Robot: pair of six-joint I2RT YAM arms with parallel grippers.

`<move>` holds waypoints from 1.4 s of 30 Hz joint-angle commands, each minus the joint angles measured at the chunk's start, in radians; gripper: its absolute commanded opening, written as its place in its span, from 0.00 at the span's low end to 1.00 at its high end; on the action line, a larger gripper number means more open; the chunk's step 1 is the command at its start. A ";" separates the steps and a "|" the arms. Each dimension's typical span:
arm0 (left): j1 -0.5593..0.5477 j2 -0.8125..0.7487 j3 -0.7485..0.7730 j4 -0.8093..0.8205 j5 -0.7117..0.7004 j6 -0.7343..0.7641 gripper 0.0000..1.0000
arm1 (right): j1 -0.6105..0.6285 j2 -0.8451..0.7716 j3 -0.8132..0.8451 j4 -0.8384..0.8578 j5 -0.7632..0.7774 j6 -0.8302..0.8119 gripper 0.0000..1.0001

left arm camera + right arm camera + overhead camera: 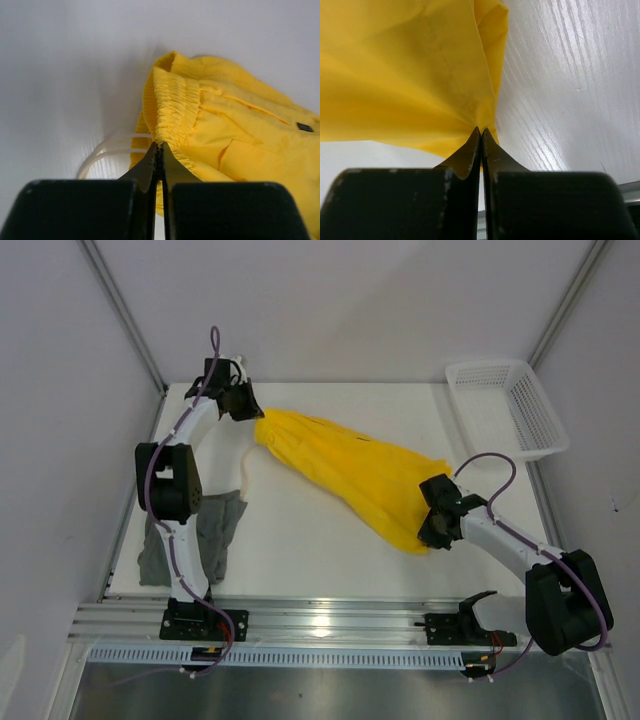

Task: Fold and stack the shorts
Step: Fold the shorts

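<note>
Since the yellow shorts (pixel 350 475) are stretched between the arms across the counter (pixel 300 550), waistband pinched in the fully closed left jaws at the far left and a leg hem pinched in the closed right jaws nearer right, I would hold the tension even, lower them flat, then fold. Grey shorts (pixel 224 525) lie folded by the left arm's base. White counter, a basket (pixel 510 410) at its far right corner, plain pale walls.

The left arm (pixel 185 490) and the right arm (pixel 520 550) have white links joined by bulky black joints, and each rises from a black base plate (pixel 205 623). A thin purple cable (pixel 488 462) loops along each arm. The left tool (pixel 159 146) and the right tool (pixel 480 131) are matte black, with blocky bodies and fingers tapering to thin tips.
</note>
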 commanded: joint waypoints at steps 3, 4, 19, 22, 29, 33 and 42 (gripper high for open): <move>0.022 0.076 0.041 -0.070 -0.064 0.065 0.01 | -0.010 0.031 0.006 -0.043 0.056 -0.027 0.00; 0.022 0.081 0.041 -0.074 -0.062 0.071 0.03 | -0.012 0.038 0.010 -0.041 0.053 -0.033 0.01; 0.025 -0.101 -0.113 0.077 -0.072 0.013 0.60 | -0.073 0.027 0.288 -0.115 0.058 -0.209 0.46; 0.025 -0.170 -0.182 0.138 -0.067 -0.023 0.64 | -0.104 0.064 0.351 -0.104 0.035 -0.243 0.47; 0.013 -0.256 -0.259 0.187 -0.070 -0.075 0.65 | -0.156 0.123 0.362 0.144 -0.226 -0.298 0.40; 0.008 -0.261 -0.291 0.267 0.048 -0.127 0.65 | -0.179 0.192 0.335 0.429 -0.529 -0.231 0.28; -0.018 -0.117 -0.267 0.408 0.266 -0.276 0.62 | -0.109 0.521 0.532 0.810 -0.771 -0.081 0.00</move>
